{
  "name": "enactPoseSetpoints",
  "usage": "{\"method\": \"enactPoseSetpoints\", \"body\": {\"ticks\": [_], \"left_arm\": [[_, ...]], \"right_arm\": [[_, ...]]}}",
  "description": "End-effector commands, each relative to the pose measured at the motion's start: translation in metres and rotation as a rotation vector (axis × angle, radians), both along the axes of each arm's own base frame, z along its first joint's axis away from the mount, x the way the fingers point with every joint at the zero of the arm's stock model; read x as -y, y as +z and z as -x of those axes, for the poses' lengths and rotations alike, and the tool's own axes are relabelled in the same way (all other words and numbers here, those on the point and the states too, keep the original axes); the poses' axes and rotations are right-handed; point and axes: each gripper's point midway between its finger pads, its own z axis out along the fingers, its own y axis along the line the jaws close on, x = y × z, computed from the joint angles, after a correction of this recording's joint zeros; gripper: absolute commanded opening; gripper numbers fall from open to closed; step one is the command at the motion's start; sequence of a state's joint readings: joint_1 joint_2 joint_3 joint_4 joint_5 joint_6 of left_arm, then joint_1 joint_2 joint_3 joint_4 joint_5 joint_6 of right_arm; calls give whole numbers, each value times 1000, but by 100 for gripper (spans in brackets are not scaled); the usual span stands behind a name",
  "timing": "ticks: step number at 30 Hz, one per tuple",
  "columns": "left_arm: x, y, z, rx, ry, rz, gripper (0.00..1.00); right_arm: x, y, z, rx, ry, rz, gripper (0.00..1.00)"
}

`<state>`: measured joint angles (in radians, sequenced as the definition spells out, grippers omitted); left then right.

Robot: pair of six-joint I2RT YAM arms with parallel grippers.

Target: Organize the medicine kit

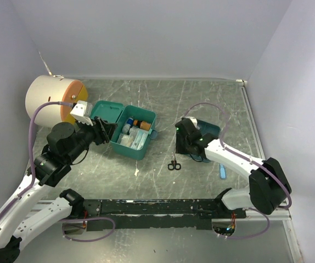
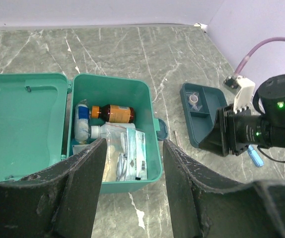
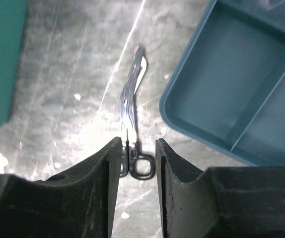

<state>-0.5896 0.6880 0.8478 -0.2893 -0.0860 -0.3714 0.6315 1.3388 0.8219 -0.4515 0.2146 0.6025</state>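
Observation:
The medicine kit (image 1: 137, 149) is a teal box lying open on the table, its lid (image 2: 23, 129) flat to the left. Inside are a brown bottle (image 2: 115, 114), a white bottle (image 2: 83, 124) and clear packets (image 2: 132, 153). My left gripper (image 1: 107, 131) hovers open over the kit's near edge, holding nothing; in the left wrist view, the left gripper (image 2: 132, 148) frames the packets. Small scissors (image 1: 173, 163) lie on the table right of the kit. My right gripper (image 3: 137, 144) is open just above the scissors (image 3: 130, 99), whose black handles sit between its fingertips.
A darker teal divided tray (image 1: 212, 130) lies right of the right gripper (image 1: 186, 149), close beside it in the right wrist view. A big cream cylinder (image 1: 50, 98) with an orange face stands at the back left. A small blue item (image 1: 222, 171) lies near the right arm.

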Motion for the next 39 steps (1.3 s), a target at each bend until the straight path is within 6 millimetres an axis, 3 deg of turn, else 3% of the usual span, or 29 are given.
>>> {"method": "enactPoseSetpoints", "body": {"ticks": [1,10,21,27,39], "left_arm": [[-2,5,-2,13,16,7,60],[-10,18,6,74,28,50,60],[-13,22,9,87,32,57,60],[-13,23,9,89,33,60,60],[-12,20,9,80,26,55,60]], "right_arm": [[-6,-18,24,-82,43,17,35],[-20,-39,33,-135,100,100,40],[-29,-49,9,-103,77,158,41],[-36,-60,-3,-96,62,170,37],[-32,-88,-2,-131,2,193,33]]}}
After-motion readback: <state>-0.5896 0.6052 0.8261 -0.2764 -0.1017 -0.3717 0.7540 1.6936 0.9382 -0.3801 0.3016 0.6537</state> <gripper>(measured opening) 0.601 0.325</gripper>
